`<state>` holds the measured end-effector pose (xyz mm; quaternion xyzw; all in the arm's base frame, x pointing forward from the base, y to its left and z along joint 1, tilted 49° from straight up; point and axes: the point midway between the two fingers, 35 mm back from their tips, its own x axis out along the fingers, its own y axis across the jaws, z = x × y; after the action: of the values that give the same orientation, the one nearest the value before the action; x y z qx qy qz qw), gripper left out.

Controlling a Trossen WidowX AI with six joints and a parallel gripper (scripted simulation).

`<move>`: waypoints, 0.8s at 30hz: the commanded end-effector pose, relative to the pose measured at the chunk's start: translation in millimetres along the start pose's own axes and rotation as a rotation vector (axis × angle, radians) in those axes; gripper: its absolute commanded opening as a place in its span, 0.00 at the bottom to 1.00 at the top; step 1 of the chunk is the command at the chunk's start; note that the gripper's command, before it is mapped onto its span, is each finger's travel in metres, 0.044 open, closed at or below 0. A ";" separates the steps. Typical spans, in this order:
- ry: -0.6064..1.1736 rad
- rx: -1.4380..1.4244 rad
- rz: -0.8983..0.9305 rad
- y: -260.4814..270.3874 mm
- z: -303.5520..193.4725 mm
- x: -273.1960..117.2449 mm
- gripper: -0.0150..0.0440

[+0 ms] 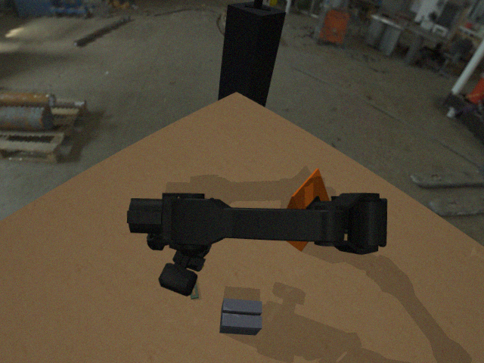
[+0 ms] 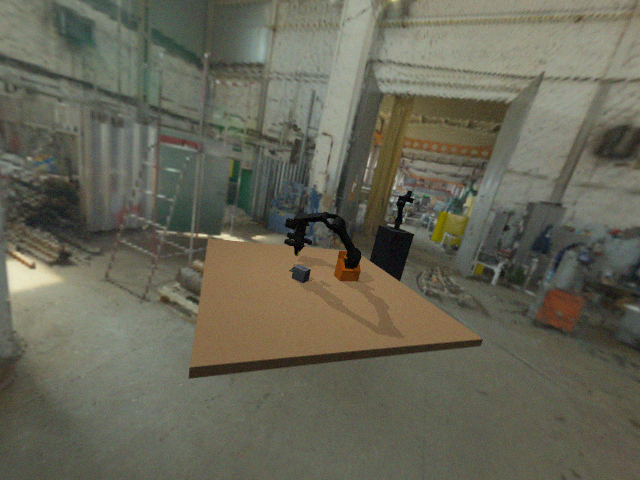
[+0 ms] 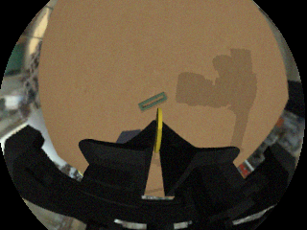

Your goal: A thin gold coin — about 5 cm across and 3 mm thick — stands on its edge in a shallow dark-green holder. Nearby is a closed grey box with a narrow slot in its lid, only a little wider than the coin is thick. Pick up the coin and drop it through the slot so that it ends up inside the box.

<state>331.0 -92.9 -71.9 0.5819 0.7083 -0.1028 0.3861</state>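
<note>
Because the slot is barely wider than the coin, we keep it edge-on, pinched in our claw above the surface, clear of its holder, beside the box.

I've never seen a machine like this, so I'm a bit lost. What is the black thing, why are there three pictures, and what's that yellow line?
The black thing is a robot arm bolted to an orange block on a big brown table. One picture looks down from above, one looks from far across the hall, and the round one comes from a camera on the arm's wrist. At the arm's end is a gripper, like two pinching fingers. That yellow line is a thin gold coin seen edge-on, pinched between them. Below it on the table lies the small green holder the coin stood in. The grey box with a slot in its lid sits nearby; the coin should go in there.
</note>
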 end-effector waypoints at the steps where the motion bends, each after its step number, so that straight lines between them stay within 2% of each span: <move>1: -0.003 -0.132 -0.002 -1.8 0.5 -0.5 0.25; 6: -0.003 -0.249 -0.003 -2.9 0.5 -0.5 0.25; 24: -0.006 -0.247 -0.004 15.2 -26.9 -2.6 0.25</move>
<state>332.3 -78.2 -54.5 0.5253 0.7180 -0.0154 0.4564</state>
